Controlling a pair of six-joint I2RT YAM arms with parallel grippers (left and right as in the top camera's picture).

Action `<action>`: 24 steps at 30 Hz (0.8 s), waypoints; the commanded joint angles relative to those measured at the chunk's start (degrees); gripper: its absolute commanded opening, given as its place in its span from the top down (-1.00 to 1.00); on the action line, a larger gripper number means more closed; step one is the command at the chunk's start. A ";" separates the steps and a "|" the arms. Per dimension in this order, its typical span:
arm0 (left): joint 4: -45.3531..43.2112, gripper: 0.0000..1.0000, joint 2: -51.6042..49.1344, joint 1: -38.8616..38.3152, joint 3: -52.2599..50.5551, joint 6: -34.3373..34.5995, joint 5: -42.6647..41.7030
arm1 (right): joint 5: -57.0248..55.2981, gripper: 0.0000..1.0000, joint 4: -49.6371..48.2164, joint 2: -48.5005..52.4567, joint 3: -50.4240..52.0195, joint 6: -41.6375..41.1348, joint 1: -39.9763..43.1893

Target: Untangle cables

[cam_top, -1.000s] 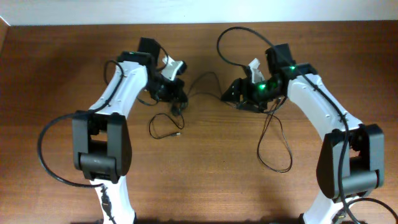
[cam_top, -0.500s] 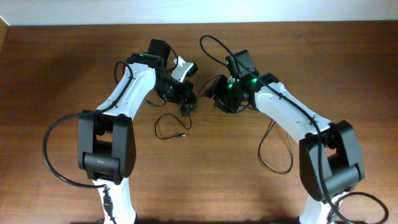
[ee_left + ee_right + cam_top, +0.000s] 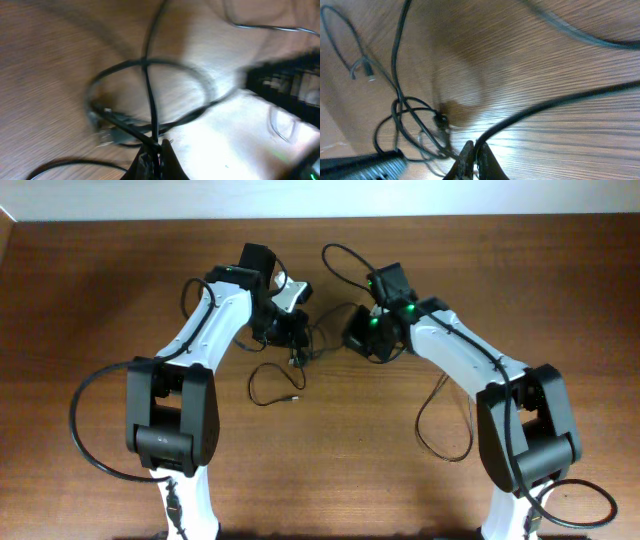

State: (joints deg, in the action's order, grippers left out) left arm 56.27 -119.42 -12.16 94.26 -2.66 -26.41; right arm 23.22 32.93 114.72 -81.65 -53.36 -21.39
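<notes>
The cables [image 3: 322, 340] are thin black cords, knotted between my two grippers at the table's middle back. My left gripper [image 3: 297, 340] is shut on a strand at the knot's left side. In the left wrist view the left gripper [image 3: 156, 156] pinches crossing cords below a loop [image 3: 150, 64], with a plug [image 3: 107, 134] lying blurred at the left. My right gripper [image 3: 353, 337] is shut on one strand [image 3: 560, 102] that runs off to the right. In the right wrist view the right gripper [image 3: 475, 157] sits beside the tangle [image 3: 415, 125].
A loose loop of thin cord with a plug end [image 3: 293, 395] lies in front of the left gripper. A long strand [image 3: 445, 425] trails toward the front right. Thick arm cables arc at the back [image 3: 335, 255] and front left [image 3: 80, 430].
My right arm has swung left up to the knot and its jaws have gone from open to shut on a strand. The left gripper shifted slightly right, still shut.
</notes>
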 commanded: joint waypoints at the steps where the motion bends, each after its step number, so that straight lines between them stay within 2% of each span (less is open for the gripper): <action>1: 0.39 1.00 1.27 0.22 -0.48 10.97 15.91 | -1.03 0.92 5.44 0.39 0.11 8.24 4.46; 3: 0.63 1.00 1.27 0.22 -0.48 11.06 17.09 | -2.45 0.92 9.86 0.39 0.11 12.59 6.25; 8: 1.44 1.00 1.27 0.22 -0.48 14.01 20.87 | -8.90 0.92 16.26 0.42 0.11 15.28 7.21; 11: 1.42 0.85 1.27 0.15 -0.48 13.94 19.82 | -6.10 0.88 15.76 0.42 0.11 15.23 7.17; 12: 1.42 0.75 1.27 0.15 -0.48 13.94 19.82 | -4.13 0.42 15.72 0.42 0.11 15.23 7.08; 13: 1.42 0.55 1.27 0.15 -0.48 13.94 19.82 | -3.96 0.20 15.76 0.42 0.11 15.26 6.86; 14: 1.42 0.33 1.27 0.15 -0.48 13.94 19.82 | -3.98 0.14 15.76 0.42 0.11 15.32 6.75; 16: 1.44 -0.02 1.27 0.17 -0.48 13.94 19.82 | -3.98 0.11 16.22 0.42 0.11 15.50 6.56; 17: 1.51 -0.27 1.27 0.17 -0.48 13.94 19.65 | -3.98 0.11 16.41 0.42 0.11 15.78 6.38; 19: 1.46 -0.57 1.27 0.31 -0.46 12.31 16.74 | -3.43 0.13 16.37 0.42 0.11 18.27 5.60; 20: 1.49 -0.64 1.27 0.52 -0.44 11.13 15.85 | -2.56 0.13 16.33 0.42 0.11 20.28 5.20; 22: 2.19 -0.64 1.27 2.67 -0.37 10.97 14.03 | -2.01 0.13 16.37 0.42 0.11 24.11 3.78; 24: 3.10 -0.64 1.27 4.48 -0.37 12.20 13.75 | -2.03 0.13 16.37 0.42 0.11 24.06 3.37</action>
State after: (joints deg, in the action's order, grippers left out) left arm 58.46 -119.42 -10.39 94.26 9.63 -10.74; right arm 20.40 49.30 114.72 -81.54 -31.94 -17.12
